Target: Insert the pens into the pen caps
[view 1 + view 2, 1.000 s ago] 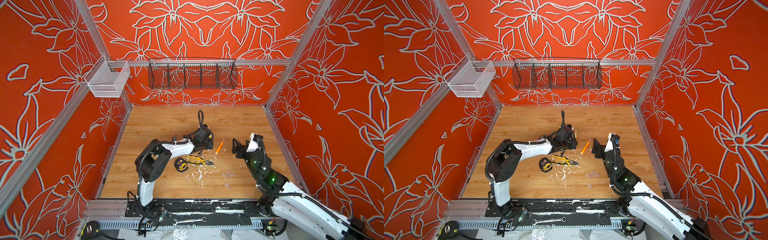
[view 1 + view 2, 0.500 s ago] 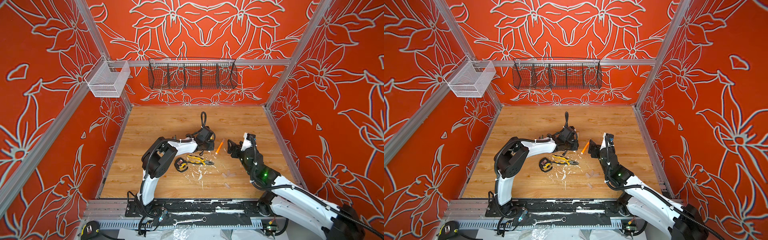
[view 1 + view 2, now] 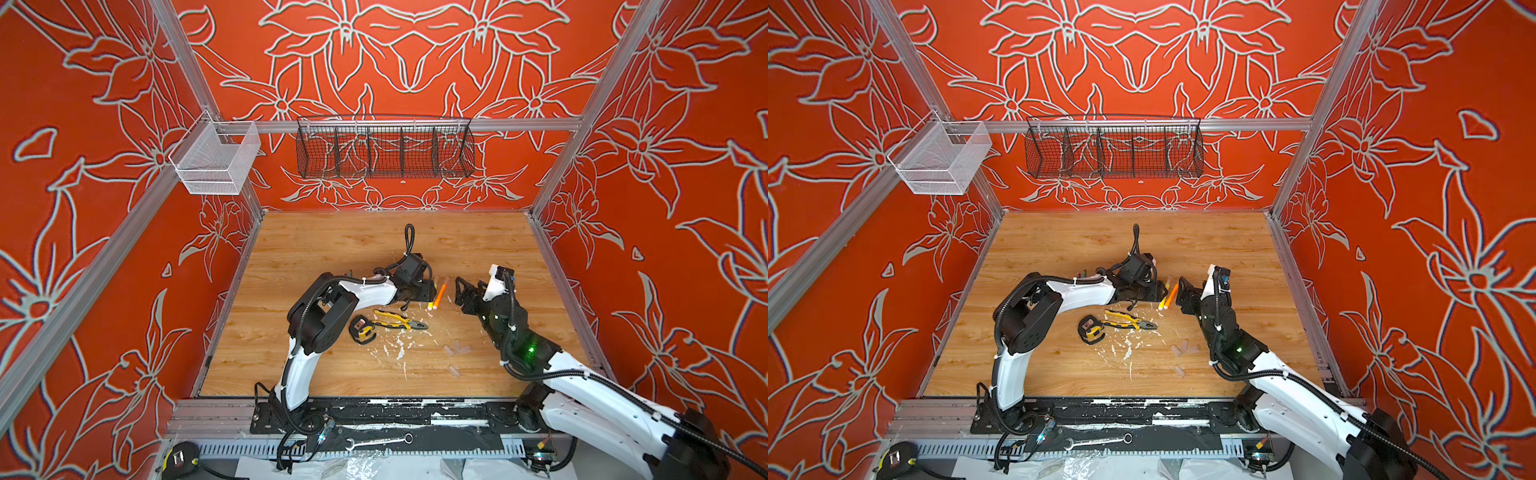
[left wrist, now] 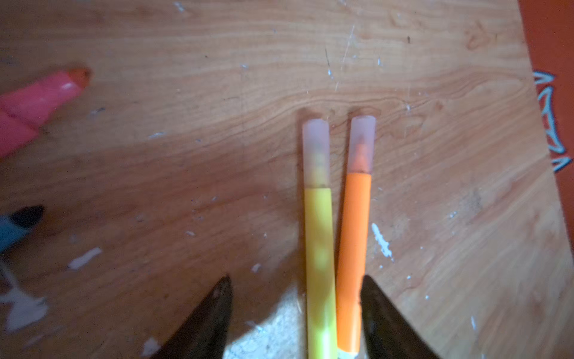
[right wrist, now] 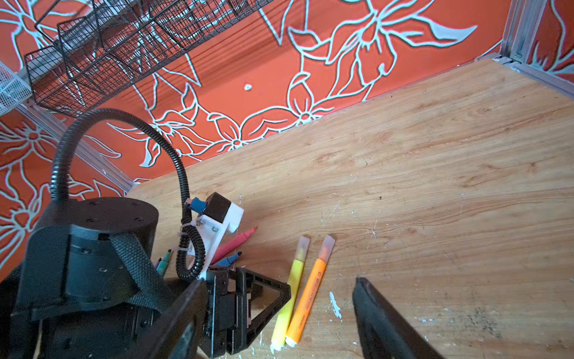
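Bench [image 4: 435, 93] holds yellow pen [image 4: 318, 248] and orange pen [image 4: 352, 248], both capped, side by side between left pincer [image 4: 296, 281] tips. Pincer is spread, neither pen pinched, so probably a finished pair parked. Right pincer [image 5: 279, 281] spread, empty, just beside them. Pink pen [image 4: 37, 99] uncapped, off to left pincer's side.

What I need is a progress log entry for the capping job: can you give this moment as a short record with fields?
capped: yellow pen and orange pen, side by side on the table
uncapped: pink pen, blue pen, tips bare
spare: loose caps, right of the pliers in both top views
grippers: left gripper open, jaws either side of the capped pair; right gripper open, empty
clutter: tape measure, white flecks
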{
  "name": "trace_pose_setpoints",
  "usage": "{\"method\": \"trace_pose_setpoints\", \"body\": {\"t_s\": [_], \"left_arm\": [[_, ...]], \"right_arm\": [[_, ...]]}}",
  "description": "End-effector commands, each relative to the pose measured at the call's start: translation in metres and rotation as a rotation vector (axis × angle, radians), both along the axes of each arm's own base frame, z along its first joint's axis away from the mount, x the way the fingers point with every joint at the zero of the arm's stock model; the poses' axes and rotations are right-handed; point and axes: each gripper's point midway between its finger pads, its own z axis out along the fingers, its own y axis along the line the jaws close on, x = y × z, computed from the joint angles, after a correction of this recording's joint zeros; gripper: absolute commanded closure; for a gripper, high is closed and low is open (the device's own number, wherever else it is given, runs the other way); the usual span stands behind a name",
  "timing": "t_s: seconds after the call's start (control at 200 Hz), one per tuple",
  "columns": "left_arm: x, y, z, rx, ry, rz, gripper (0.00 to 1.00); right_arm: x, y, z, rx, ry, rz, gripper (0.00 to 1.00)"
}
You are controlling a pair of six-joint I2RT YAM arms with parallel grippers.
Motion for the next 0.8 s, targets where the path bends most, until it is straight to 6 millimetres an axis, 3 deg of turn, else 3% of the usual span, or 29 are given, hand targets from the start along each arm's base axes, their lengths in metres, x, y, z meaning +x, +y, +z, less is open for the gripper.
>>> {"method": "trace_pose_setpoints", "body": {"t_s": [0.0,0.2,0.32,0.47,0.6,0.796], "left_arm": [[0.006,-0.002,0.053,-0.119,-0.084,0.038,0.11],[0.000,-0.015,0.149,-0.580,-0.139,0.128,0.05],[-0.007,-0.030,0.186,-0.832,-0.167,0.097,0.00],[-0.007,-0.057,0.204,-1.042,-0.140,0.008,0.00],[-0.005,-0.065,0.200,-1.145,-0.161,0.015,0.01],[-0.015,-0.059,0.203,-0.989,-0.221,0.074,0.03]], "right_arm": [[-0.002,-0.003,-0.005,0.109,-0.011,-0.018,0.24],[0.000,0.015,-0.010,0.258,0.011,0.039,0.18],[0.003,0.035,-0.012,0.361,0.023,0.105,0.19],[0.011,0.061,-0.012,0.428,0.047,0.183,0.17],[0.016,0.071,-0.011,0.461,0.034,0.212,0.14],[0.023,0.077,-0.012,0.452,0.038,0.215,0.12]]}}
